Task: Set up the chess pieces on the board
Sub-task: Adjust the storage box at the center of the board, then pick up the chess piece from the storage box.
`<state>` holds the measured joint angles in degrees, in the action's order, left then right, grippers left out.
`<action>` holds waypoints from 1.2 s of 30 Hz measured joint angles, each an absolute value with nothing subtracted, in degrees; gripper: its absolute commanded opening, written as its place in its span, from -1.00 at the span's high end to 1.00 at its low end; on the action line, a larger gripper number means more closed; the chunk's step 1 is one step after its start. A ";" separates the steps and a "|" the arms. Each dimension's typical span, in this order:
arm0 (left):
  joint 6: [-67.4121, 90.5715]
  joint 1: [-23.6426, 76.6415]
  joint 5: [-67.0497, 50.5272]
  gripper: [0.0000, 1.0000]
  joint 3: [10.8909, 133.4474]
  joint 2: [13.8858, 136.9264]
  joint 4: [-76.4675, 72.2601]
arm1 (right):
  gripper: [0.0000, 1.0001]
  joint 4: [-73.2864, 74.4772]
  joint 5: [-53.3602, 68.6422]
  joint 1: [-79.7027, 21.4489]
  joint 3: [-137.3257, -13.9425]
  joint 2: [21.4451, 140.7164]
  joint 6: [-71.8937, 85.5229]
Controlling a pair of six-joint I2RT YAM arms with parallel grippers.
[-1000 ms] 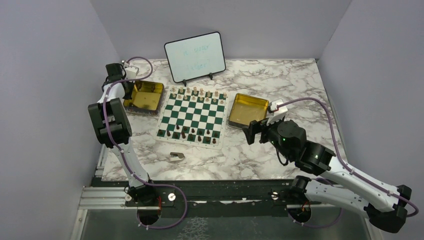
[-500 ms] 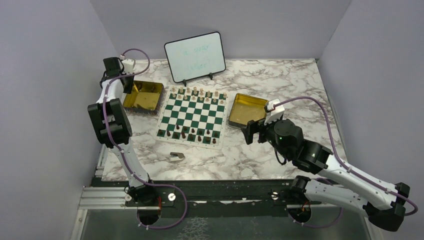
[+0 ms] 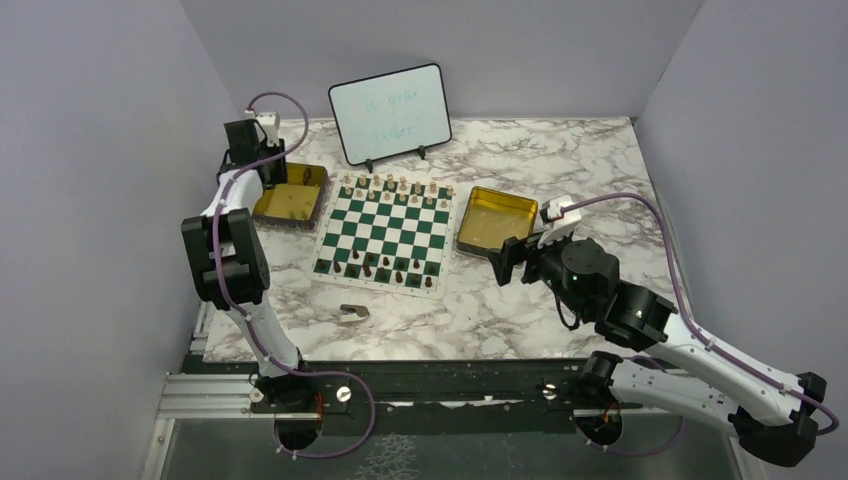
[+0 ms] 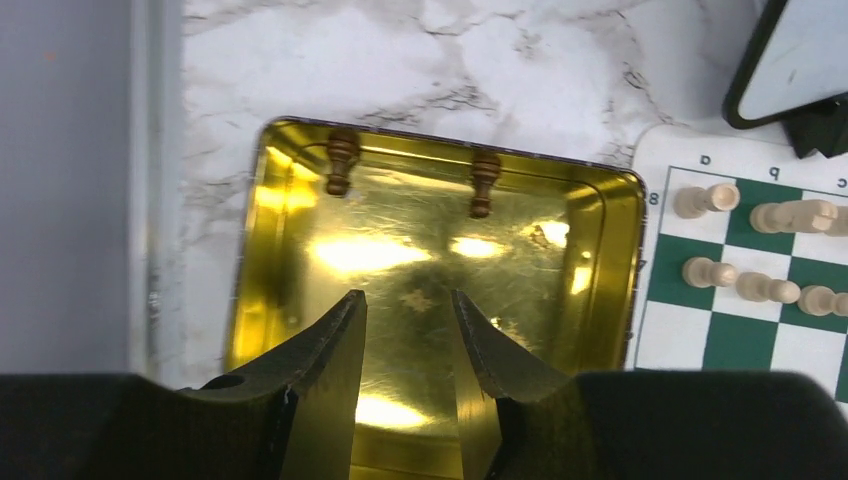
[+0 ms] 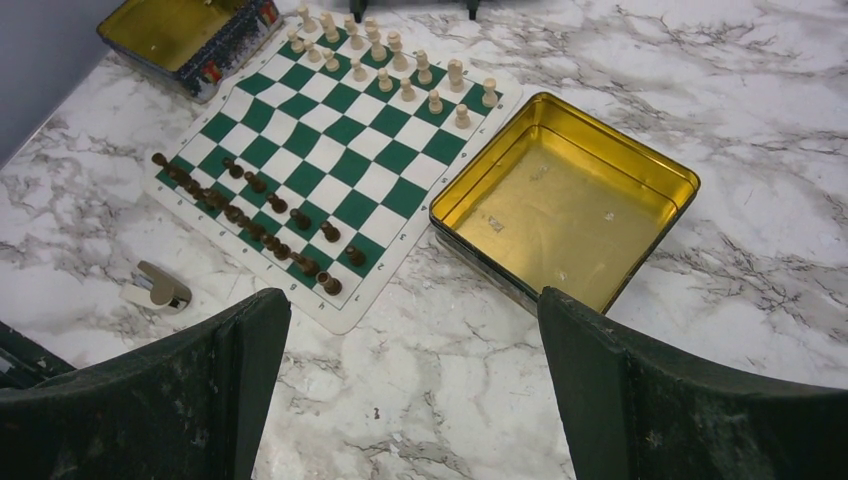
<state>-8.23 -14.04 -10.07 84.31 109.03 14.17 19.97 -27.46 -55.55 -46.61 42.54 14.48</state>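
Nearest the bases, the black right gripper [image 5: 410, 300] hung spread wide and empty beside the empty square gold tin [image 5: 570, 200]; on the green-and-white checked chessboard mat [image 3: 383, 232], dark brown wooden chess pieces [image 3: 380, 268] lined the near rows and light tan ones [image 3: 390, 187] the far rows. Farthest, the left gripper [image 4: 405, 295], closed a second before, had parted its jaws, empty, over the other gold tin [image 4: 255, 250], where two dark pieces [image 4: 341, 160] lay, likely next.
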 measured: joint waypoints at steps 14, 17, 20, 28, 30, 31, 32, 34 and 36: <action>-3.22 -5.61 -3.09 0.31 75.31 114.21 -6.37 | -1.00 20.97 -27.88 -55.55 -48.05 43.35 14.70; -2.66 -5.91 -2.11 0.26 75.42 116.14 -7.64 | -1.00 21.15 -28.08 -55.55 -48.42 43.72 14.98; -2.59 -6.11 -1.76 0.26 75.44 117.27 -8.40 | -1.00 21.17 -28.21 -55.55 -48.49 44.18 15.05; -2.85 -6.09 -1.61 0.30 77.47 120.95 -10.37 | -1.00 21.34 -28.56 -55.55 -48.84 45.78 15.07; -2.94 -6.09 -1.63 0.34 77.62 121.54 -10.41 | -1.00 21.37 -28.75 -55.55 -48.86 45.87 15.09; -3.07 -6.09 -1.63 0.37 77.84 121.69 -10.55 | -1.00 21.37 -28.84 -55.55 -48.86 45.89 15.07; -3.25 -6.09 -1.63 0.40 78.13 121.75 -10.52 | -1.00 21.37 -28.88 -55.55 -48.86 45.89 15.07; -3.68 -6.09 -1.61 0.53 79.13 122.13 -10.24 | -1.00 21.37 -28.91 -55.55 -48.88 45.91 15.09; -4.08 -6.09 -1.63 0.68 80.55 122.87 -9.93 | -1.00 21.34 -28.91 -55.55 -48.93 46.09 15.09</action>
